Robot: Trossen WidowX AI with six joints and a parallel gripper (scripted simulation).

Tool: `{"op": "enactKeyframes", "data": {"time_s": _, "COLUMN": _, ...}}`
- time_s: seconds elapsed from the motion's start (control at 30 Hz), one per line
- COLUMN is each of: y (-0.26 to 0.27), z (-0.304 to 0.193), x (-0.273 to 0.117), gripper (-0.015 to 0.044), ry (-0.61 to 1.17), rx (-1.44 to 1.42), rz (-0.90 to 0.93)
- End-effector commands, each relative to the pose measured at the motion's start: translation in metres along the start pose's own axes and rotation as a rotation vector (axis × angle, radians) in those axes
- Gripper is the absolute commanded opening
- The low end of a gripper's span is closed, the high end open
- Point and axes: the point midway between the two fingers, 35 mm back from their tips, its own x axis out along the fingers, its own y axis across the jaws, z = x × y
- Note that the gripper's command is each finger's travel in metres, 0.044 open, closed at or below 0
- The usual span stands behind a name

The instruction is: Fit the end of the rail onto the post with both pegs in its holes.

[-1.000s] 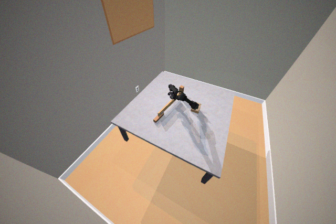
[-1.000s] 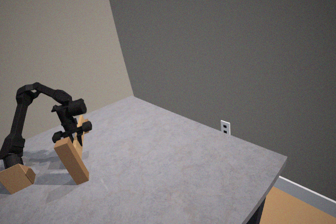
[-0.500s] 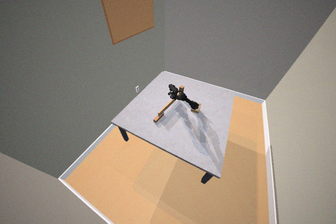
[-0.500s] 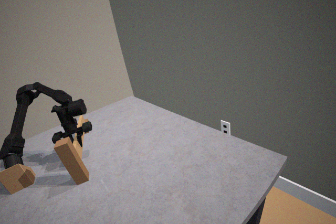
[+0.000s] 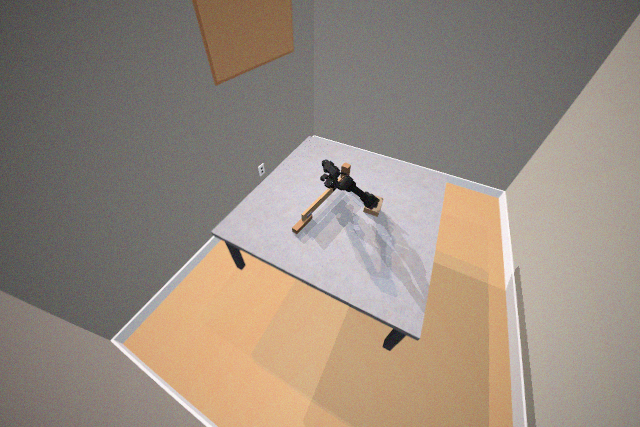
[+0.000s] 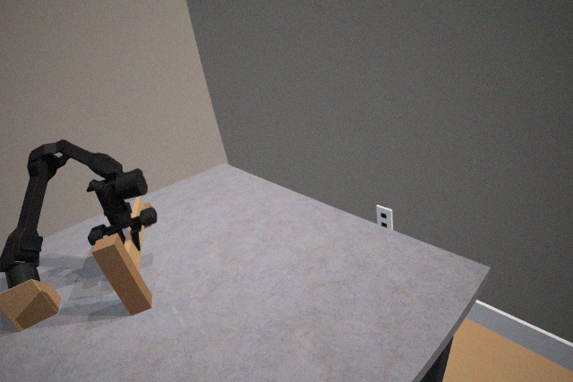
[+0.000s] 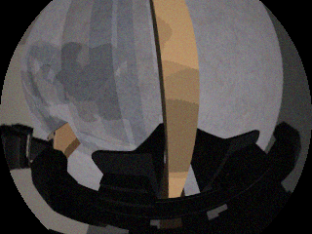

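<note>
The long wooden rail [image 5: 316,201] [image 7: 181,83] runs from the footboard block [image 5: 301,225] to the post [image 5: 345,168] [image 6: 122,275]. Its far end sits at the bracket on that block. The post stands upright on the table. My gripper [image 6: 131,243] [image 7: 180,134] is shut on the rail near its post end, with one finger on each side. In the exterior view the post hides the rail's near end. The pegs and holes are not visible, so I cannot tell whether the pegs are in the holes, whether the end touches the post, or whether the rail is exactly level.
A wooden block [image 5: 371,211] [image 6: 28,306] stands at the arm's base, to one side of the rail. The arm arches over the table [image 5: 372,267] [image 6: 286,285] from there to the rail. A wall socket [image 5: 261,169] [image 6: 384,216] is beyond the table's edge.
</note>
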Motion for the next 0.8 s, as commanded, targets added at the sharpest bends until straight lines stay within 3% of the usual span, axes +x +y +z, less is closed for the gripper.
{"op": "enactKeyframes", "data": {"time_s": 0.0, "y": -0.0003, "z": -0.0024, "x": -0.0020, "gripper": 0.0000, "ry": -0.001, "rx": 0.001, "rz": -0.005}}
{"op": "enactKeyframes", "data": {"time_s": 0.77, "y": -0.0001, "z": -0.0094, "x": -0.0001, "gripper": 0.0000, "ry": 0.000, "rx": 0.001, "rz": -0.005}}
